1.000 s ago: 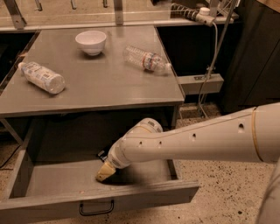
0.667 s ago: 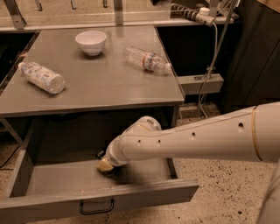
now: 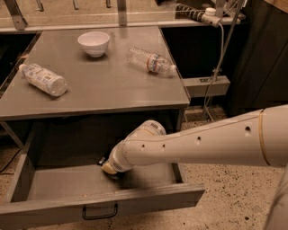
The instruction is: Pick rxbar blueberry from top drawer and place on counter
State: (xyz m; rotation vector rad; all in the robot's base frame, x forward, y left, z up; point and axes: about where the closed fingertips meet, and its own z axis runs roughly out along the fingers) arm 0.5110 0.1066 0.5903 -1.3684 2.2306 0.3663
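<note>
Warm, dim light from above; counter (image 3: 103, 83) evenly lit, paler toward its back edge. Deep shadow below its front edge fills the top drawer (image 3: 63, 185) rear, where the gripper (image 3: 109, 169) sits half-shaded.

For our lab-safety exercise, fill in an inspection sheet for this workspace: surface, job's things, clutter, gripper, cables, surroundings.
Surface: counter, flat grey metal.
Job's things: top drawer pulled open; snack bar shows only as a dark sliver beside the gripper.
Clutter: white bowl upright; left bottle and right bottle lying on the counter.
Gripper: gripper low inside the drawer, near its floor.
Cables: power strip; cable hanging right of the counter.
Surroundings: speckled floor.
</note>
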